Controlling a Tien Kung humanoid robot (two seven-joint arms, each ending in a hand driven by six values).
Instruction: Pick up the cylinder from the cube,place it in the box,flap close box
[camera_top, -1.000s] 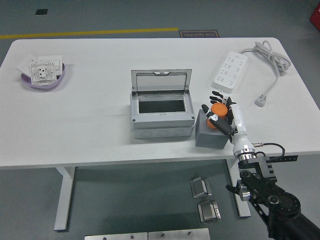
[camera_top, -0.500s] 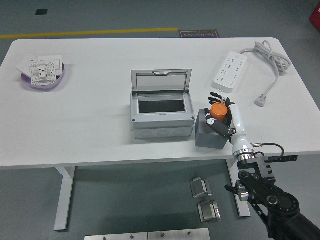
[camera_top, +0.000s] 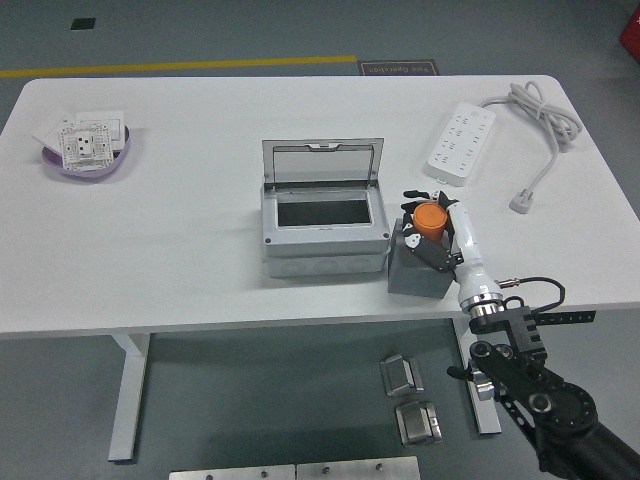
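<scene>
An orange cylinder (camera_top: 431, 219) is in the fingers of my right hand (camera_top: 430, 224), over the top of the dark grey cube (camera_top: 414, 274) near the table's front edge. I cannot tell whether the cylinder still touches the cube. The right hand's fingers curl around the cylinder from both sides. The grey box (camera_top: 322, 222) stands just left of the cube, with its clear flap lid (camera_top: 322, 160) standing open at the back and its dark opening showing. The left arm is out of view.
A white power strip (camera_top: 460, 139) with a grey cable and plug (camera_top: 540, 150) lies at the back right. A purple bowl (camera_top: 86, 152) holding white socket plates sits at the far left. Metal parts lie on the floor under the table.
My right hand, shut on the orange cylinder, has shifted a little left over the cube. The box and flap have not moved.
</scene>
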